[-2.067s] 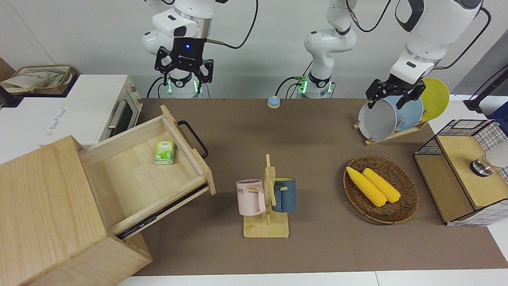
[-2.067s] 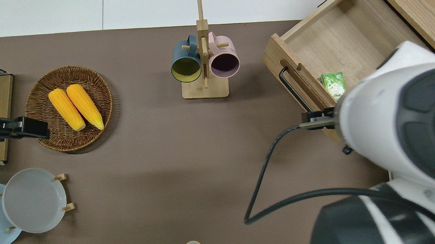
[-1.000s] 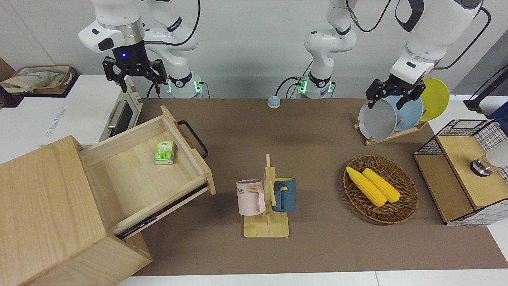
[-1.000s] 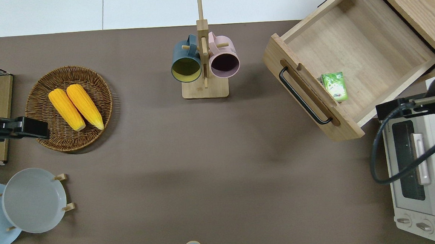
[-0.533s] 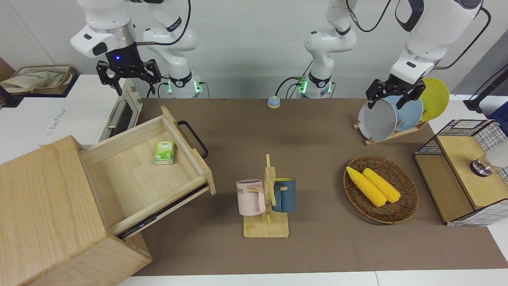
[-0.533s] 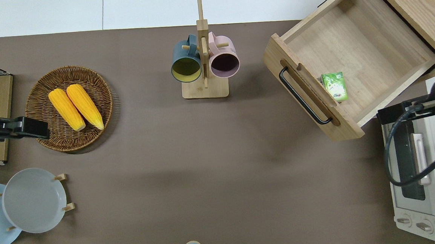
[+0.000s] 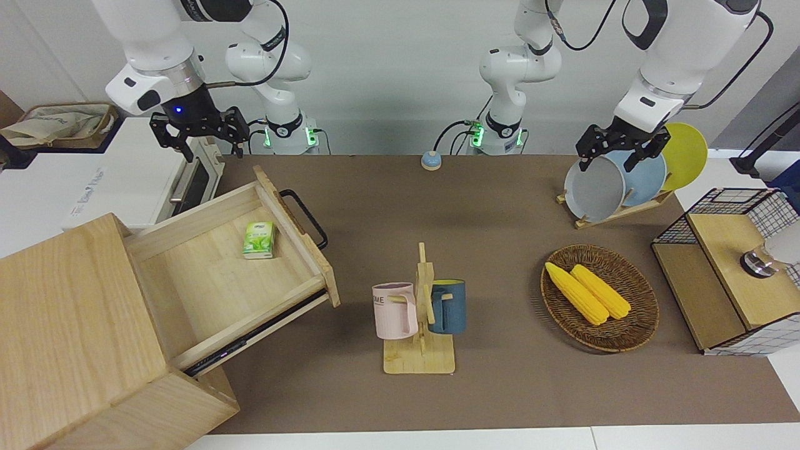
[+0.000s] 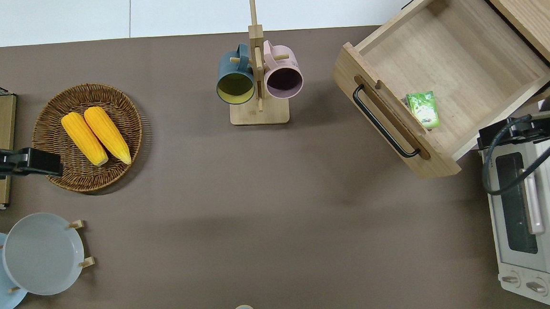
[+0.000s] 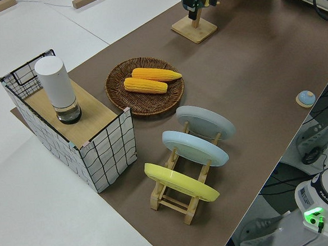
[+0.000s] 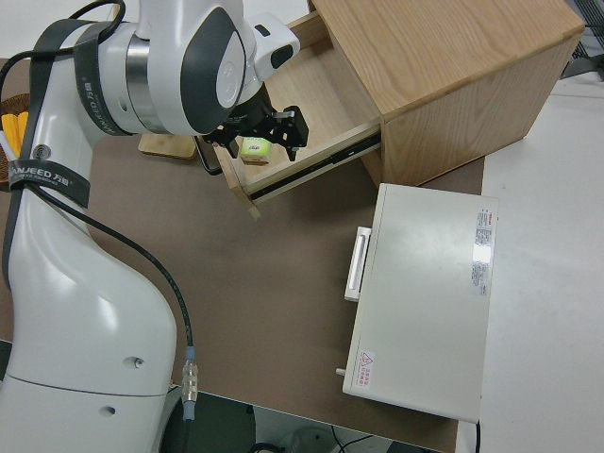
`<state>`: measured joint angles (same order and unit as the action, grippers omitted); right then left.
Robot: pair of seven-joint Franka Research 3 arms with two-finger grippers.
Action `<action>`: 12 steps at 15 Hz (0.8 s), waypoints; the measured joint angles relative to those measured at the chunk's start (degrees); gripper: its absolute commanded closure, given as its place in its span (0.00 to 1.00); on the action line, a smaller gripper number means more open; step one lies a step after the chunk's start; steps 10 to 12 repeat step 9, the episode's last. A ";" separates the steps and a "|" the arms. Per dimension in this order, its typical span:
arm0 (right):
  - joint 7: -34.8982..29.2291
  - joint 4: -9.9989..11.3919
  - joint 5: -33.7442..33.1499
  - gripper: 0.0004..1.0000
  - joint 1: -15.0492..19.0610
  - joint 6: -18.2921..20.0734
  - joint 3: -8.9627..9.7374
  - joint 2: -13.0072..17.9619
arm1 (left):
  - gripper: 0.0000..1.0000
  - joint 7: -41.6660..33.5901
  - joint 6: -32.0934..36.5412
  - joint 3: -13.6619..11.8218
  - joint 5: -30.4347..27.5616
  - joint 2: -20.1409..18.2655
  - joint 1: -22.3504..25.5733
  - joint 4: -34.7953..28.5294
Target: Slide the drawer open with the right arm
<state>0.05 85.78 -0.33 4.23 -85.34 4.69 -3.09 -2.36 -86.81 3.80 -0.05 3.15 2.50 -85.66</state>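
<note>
One drawer (image 7: 206,275) at the right arm's end of the brown worktop (image 7: 500,200), pulled far out of the pale wooden cabinet (image 7: 69,312). Black bar handle (image 7: 306,215) on its front, touched by nothing. Inside, on the drawer's floor near the front panel, a small green packet (image 7: 259,240) lying flat.

Nearer to the robots and just beside the drawer, a white toaster oven (image 7: 125,181), door closed.

Up in the air over the oven's end nearest the drawer, the right pincer (image 7: 212,149): blue light on the wrist, fingers spread wide, gripping nothing, well clear of the handle.

Mid-worktop, a wooden mug stand (image 7: 420,359) with a pink mug (image 7: 395,310) and a blue mug (image 7: 449,306) hung on either side of its post.

Toward the left arm's end, a wicker basket (image 7: 631,337) with two corn cobs (image 7: 587,290) lying side by side in it. Nearer to the robots than the basket, a wooden rack with a grey plate (image 7: 594,190), a blue one and a yellow one, all on edge.

Left arm parked, left pincer (image 7: 609,161) with fingers apart, nothing between them.

At the very end of the worktop, a wire-mesh and wood box (image 7: 725,294).
</note>
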 measured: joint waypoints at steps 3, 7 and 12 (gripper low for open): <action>-0.83 0.00 -0.03 0.01 -0.01 -0.03 -0.10 -0.61 | 0.01 0.00 0.00 0.00 0.00 0.00 0.00 0.00; -1.12 -0.13 -0.49 0.01 -0.04 -0.12 -0.06 -0.66 | 0.01 0.00 0.00 0.00 0.00 0.00 0.00 0.00; -1.12 -0.16 -1.04 0.01 -0.12 -0.20 0.04 -0.66 | 0.01 0.00 0.00 0.00 0.00 0.00 0.00 0.00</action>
